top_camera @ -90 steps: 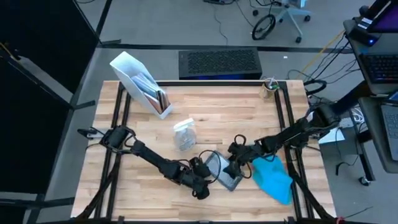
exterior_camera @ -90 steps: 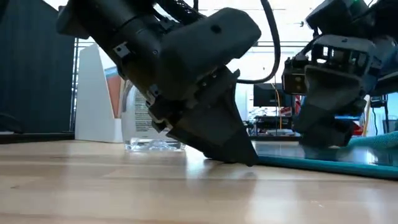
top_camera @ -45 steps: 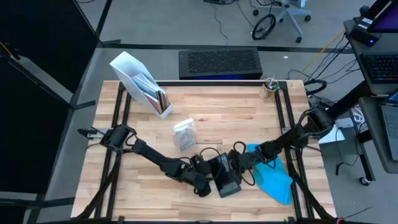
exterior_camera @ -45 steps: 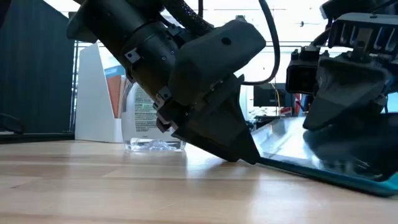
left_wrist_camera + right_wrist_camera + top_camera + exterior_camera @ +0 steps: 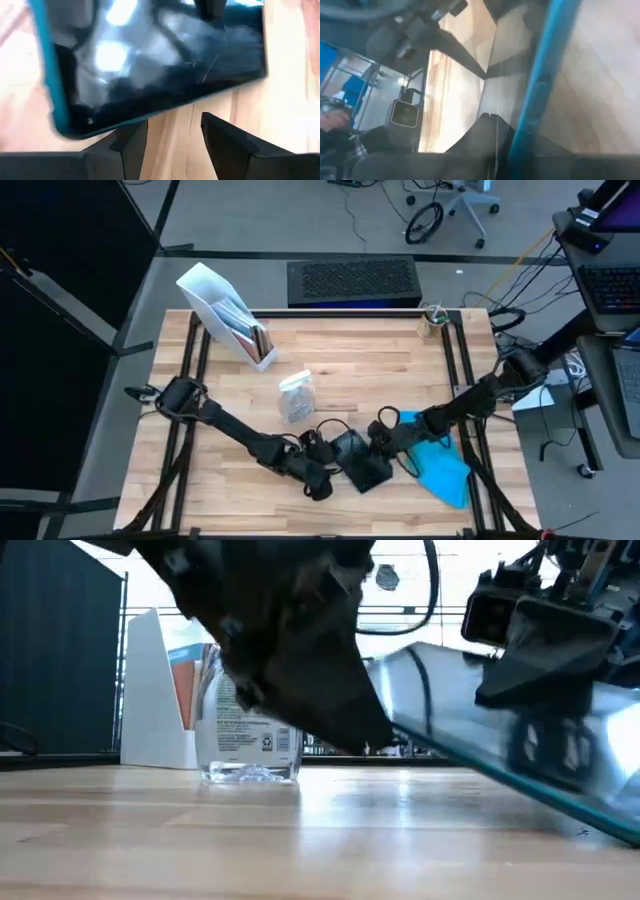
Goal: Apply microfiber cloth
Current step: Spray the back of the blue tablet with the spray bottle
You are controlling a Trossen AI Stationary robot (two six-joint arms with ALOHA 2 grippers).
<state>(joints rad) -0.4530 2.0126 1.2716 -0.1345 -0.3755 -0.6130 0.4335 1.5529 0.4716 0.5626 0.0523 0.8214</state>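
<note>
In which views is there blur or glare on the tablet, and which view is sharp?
Low view: the tablet is tilted, its glossy face mirroring bright light, and the dark gripper bodies are motion-blurred. Left wrist view: glare patches smear across the tablet. Right wrist view: soft, out of focus. High view: sharp, with the microfiber cloth clear.

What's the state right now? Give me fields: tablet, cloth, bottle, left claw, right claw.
tablet: tilted, one edge lifted off the table, between both claws
cloth: blue, flat on table by the right arm, not held
bottle: upright, behind the tablet, apart from both claws
left claw: at the tablet's left edge, fingers apart
right claw: at the tablet's right edge, grip unclear
</note>
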